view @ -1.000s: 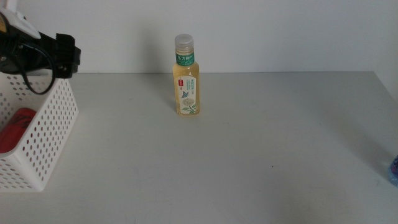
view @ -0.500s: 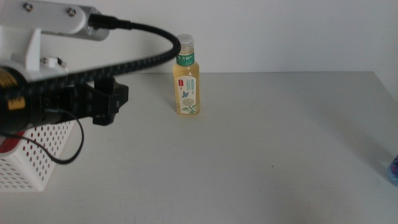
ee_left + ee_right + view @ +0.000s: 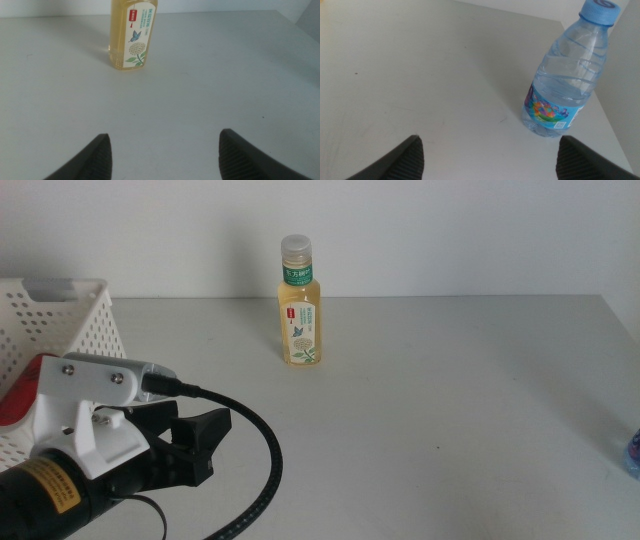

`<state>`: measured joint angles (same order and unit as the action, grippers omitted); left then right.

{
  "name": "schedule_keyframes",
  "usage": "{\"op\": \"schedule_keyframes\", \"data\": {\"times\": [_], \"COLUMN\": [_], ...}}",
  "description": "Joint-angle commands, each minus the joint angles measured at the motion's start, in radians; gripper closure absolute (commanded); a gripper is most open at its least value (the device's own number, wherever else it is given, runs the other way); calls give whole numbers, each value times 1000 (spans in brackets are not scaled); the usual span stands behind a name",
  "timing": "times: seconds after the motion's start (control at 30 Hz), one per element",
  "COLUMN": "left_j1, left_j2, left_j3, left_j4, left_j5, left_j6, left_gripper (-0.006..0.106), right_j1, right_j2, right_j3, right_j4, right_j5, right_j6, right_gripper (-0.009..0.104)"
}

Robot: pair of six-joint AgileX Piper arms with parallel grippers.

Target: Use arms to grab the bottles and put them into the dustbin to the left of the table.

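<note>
The pale-yellow tea bottle (image 3: 300, 305) stands upright at the back of the table (image 3: 420, 400), and its lower part (image 3: 132, 37) shows in the left wrist view. My left gripper (image 3: 195, 445) is well above the table at the front left, open and empty (image 3: 162, 150), pointing toward the bottle from well short of it. The white perforated dustbin (image 3: 75, 320) stands at the left edge with something red (image 3: 14, 395) inside. A clear water bottle (image 3: 565, 75) with a blue cap stands upright ahead of my open, empty right gripper (image 3: 487, 155).
Only a sliver of the water bottle (image 3: 633, 452) shows at the right edge of the middle view. A white wall rises behind the table. My left arm's cable (image 3: 265, 480) loops over the front left of the table.
My left arm has swung away from above the dustbin, down to the front left of the table. The dustbin's rim is now uncovered. The tea bottle has not moved.
</note>
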<state>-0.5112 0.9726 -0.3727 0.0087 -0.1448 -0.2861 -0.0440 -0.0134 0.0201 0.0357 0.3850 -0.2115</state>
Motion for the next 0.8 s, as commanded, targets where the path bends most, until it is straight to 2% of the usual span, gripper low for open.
{"op": "schedule_keyframes", "data": {"times": [0.0, 0.37, 0.77], "left_j1": [-5, -5, -5], "left_j2": [2, 102, 454], "left_j3": [-13, -14, -14], "left_j4": [-15, -19, -22], "left_j5": [-130, -157, -709], "left_j6": [0, 0, -4], "left_gripper": [34, 48, 48], "right_j1": [-7, -7, -7], "right_j2": [-22, -22, -22], "right_j3": [-1, -1, -1], "right_j4": [-8, -8, -8], "right_j5": [-62, -62, -62], "right_j6": [-9, -9, -9], "right_gripper": [27, 27, 27]}}
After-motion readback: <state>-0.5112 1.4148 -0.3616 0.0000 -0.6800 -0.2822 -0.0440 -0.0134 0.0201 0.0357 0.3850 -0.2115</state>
